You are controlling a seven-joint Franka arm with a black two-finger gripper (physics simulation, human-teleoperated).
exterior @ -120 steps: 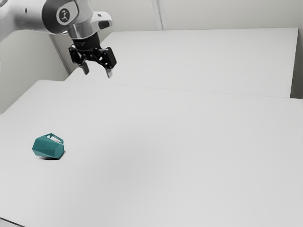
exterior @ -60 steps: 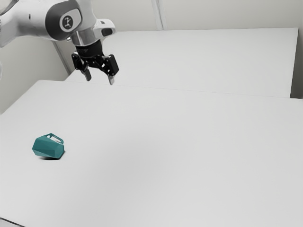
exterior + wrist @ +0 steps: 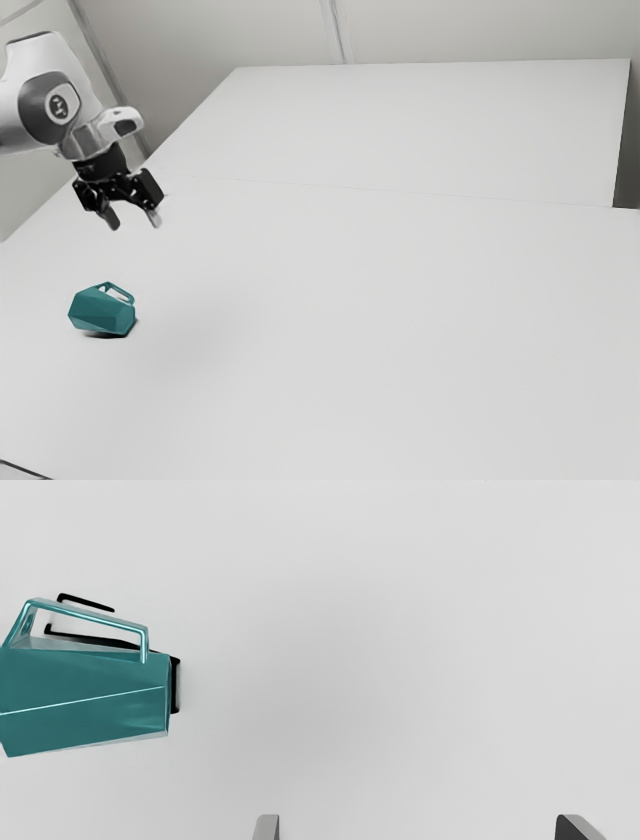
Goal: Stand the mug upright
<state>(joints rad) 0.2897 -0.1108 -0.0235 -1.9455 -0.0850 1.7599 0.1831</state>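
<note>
The mug (image 3: 102, 312) lies on its side in the left part of the exterior view, a little below mid-height, its handle (image 3: 90, 616) raised off the table (image 3: 350, 330). Above it, in the upper left of that view, the gripper (image 3: 134, 222) hangs released, its fingers (image 3: 267, 828) spread with nothing between them. In the wrist view the mug sits outside the span of the fingers, so going straight down from here would likely close on air, or land a fingertip on the body if the sideways correction falls short. The handle could snag a finger and spin the mug. Its slanted, faceted sides may slip under an off-centre squeeze, and too small a turn before letting go could leave it leaning, to topple back over.
</note>
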